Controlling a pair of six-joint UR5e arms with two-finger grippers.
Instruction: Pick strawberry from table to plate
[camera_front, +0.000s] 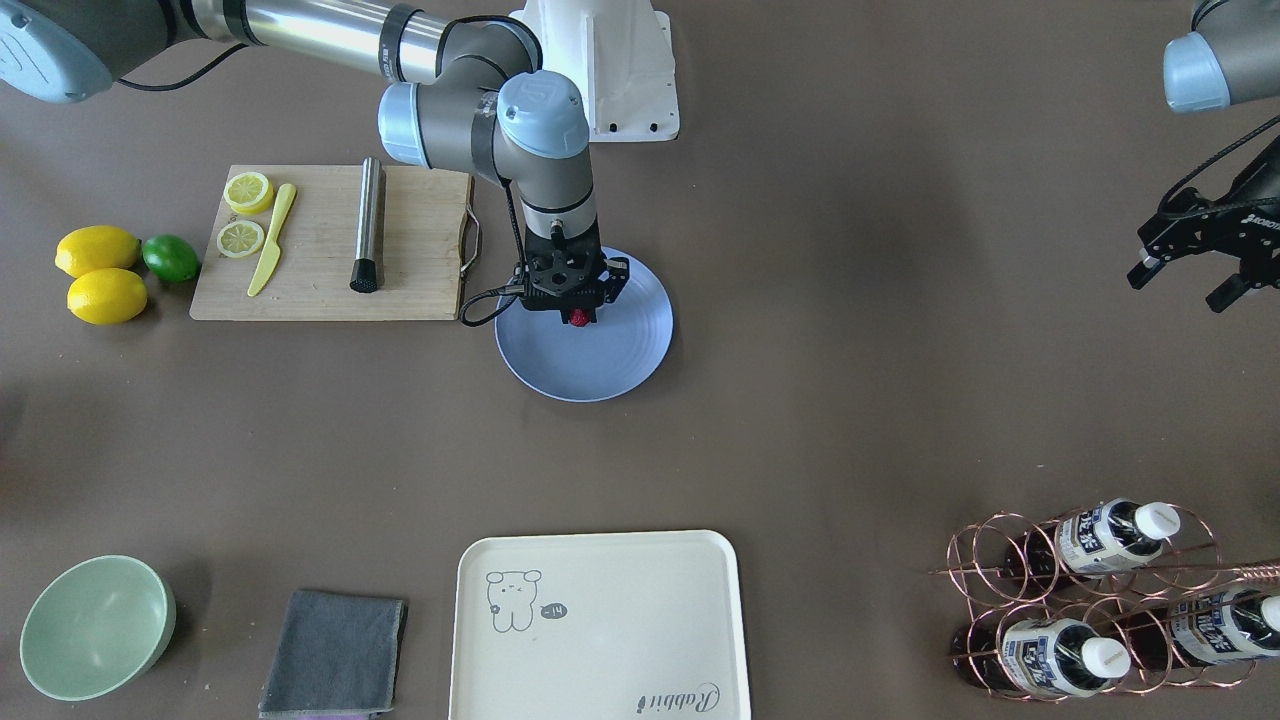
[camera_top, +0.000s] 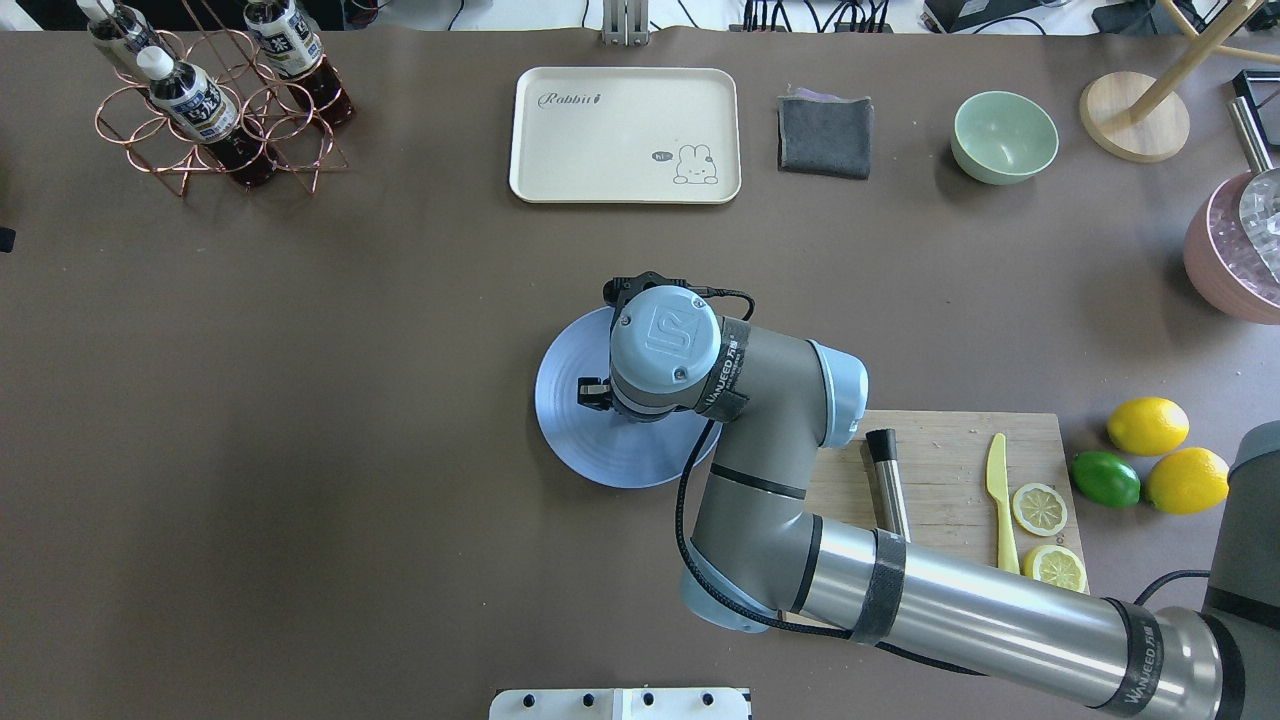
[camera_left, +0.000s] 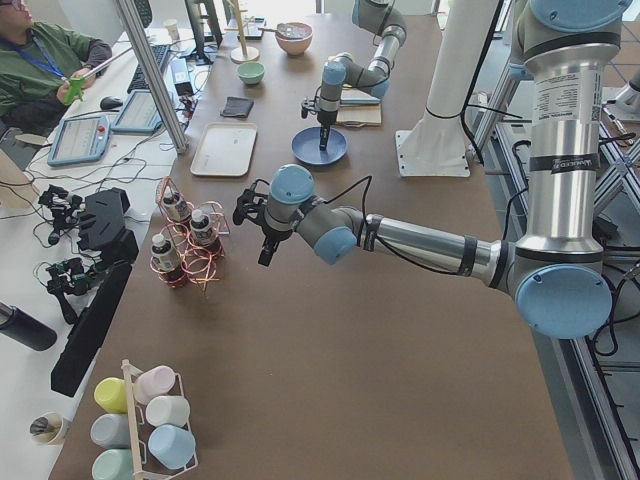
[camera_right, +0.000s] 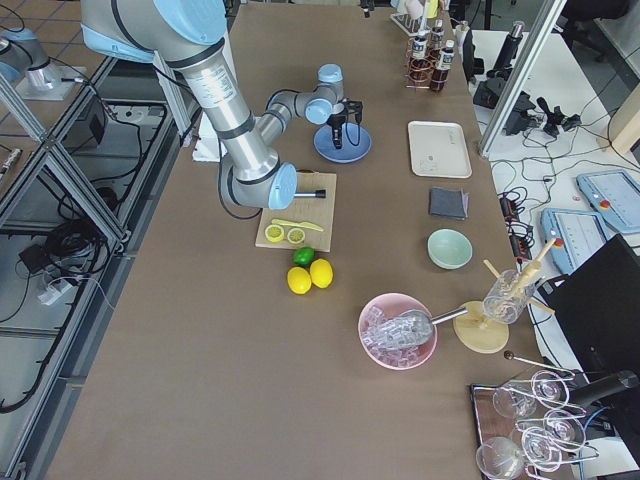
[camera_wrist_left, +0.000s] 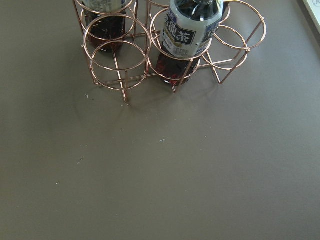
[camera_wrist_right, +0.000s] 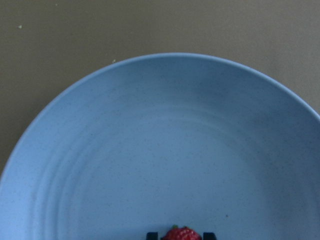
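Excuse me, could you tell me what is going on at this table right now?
The right gripper has the strawberry between its fingertips, low over the blue plate, near its middle. Whether the berry touches the plate is unclear. The left gripper hangs open and empty off to the side, by the bottle rack.

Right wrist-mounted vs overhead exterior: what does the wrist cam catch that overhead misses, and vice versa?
Only right wrist-mounted: the strawberry, pinched in the right hand over the plate; in the overhead view the arm's wrist hides both berry and fingertips. Only overhead exterior: the cream tray, grey cloth, green bowl, cutting board, lemons and lime. Both: the plate.
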